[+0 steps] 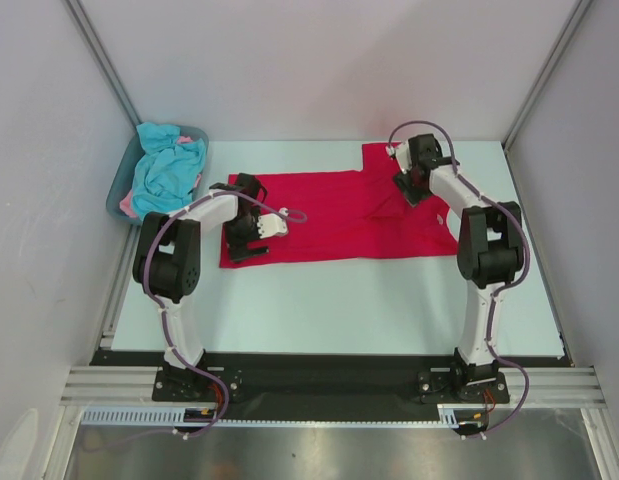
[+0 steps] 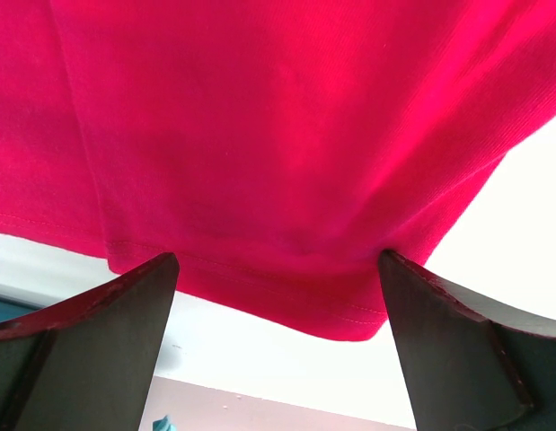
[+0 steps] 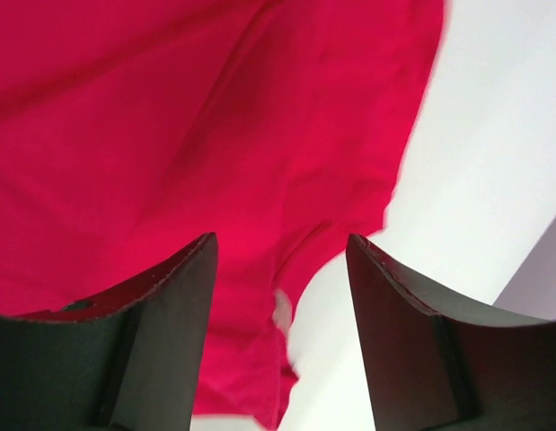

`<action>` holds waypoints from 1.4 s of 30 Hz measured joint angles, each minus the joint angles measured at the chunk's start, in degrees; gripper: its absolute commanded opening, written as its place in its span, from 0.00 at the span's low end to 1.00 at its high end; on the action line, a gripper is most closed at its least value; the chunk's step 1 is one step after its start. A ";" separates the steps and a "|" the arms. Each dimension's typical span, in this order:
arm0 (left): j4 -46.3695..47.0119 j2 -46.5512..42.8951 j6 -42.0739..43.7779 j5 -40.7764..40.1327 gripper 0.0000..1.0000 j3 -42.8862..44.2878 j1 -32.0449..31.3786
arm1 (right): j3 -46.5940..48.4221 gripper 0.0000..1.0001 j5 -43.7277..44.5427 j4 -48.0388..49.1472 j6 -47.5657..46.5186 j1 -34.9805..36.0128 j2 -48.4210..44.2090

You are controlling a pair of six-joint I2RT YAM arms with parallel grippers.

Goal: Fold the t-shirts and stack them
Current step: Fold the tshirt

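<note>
Left jaws: the left gripper (image 1: 249,243) (image 2: 278,269) has its jaws spread wide. Nothing is pinched. In the left wrist view both dark fingers (image 2: 107,332) stand well apart, with the stitched hem of the red shirt (image 2: 260,135) running across the gap.
Right jaws: the right gripper (image 1: 410,190) (image 3: 282,251) has its jaws apart and grips nothing. In its wrist view red cloth (image 3: 170,117) lies beyond the fingers (image 3: 161,314), and a wavy edge of the cloth passes between them.
Red shirt: it lies spread on the table (image 1: 339,300) between the two arms, long side running left to right, mostly flat (image 1: 329,220). Near the right gripper the cloth is creased and a flap reaches toward the far edge of the table.
Left gripper place: over the left end of the red shirt, at its near-left corner.
Right gripper place: over the far-right part of the red shirt, by the creased area.
Tub: a grey-blue tub (image 1: 117,195) sits at the far left of the table, just beside the left end of the red shirt but apart from it.
Tub contents: a crumpled turquoise shirt (image 1: 167,165) fills most of it and rises above the rim. A bit of pink shirt (image 1: 129,207) shows at its near edge, under the turquoise one.
Table: pale, with bare surface showing nearer than the red shirt.
</note>
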 measured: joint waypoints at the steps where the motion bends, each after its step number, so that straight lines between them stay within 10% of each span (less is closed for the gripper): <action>1: 0.00 0.00 -0.07 0.00 1.00 0.00 -0.02 | -2.95 0.64 -0.24 0.20 0.15 -0.24 -0.98; 9: 0.02 0.00 -0.31 -0.02 1.00 -0.07 -0.20 | -7.69 0.64 -1.92 -0.83 2.12 -4.76 -3.63; 29: 0.00 0.00 -0.44 -0.39 1.00 -0.09 -1.33 | 13.90 0.59 -11.76 -1.60 7.43 -5.57 12.20; 42: 0.33 -0.50 -0.44 -1.05 1.00 -0.83 -1.57 | 17.97 0.39 -15.06 -2.75 9.05 -5.60 15.17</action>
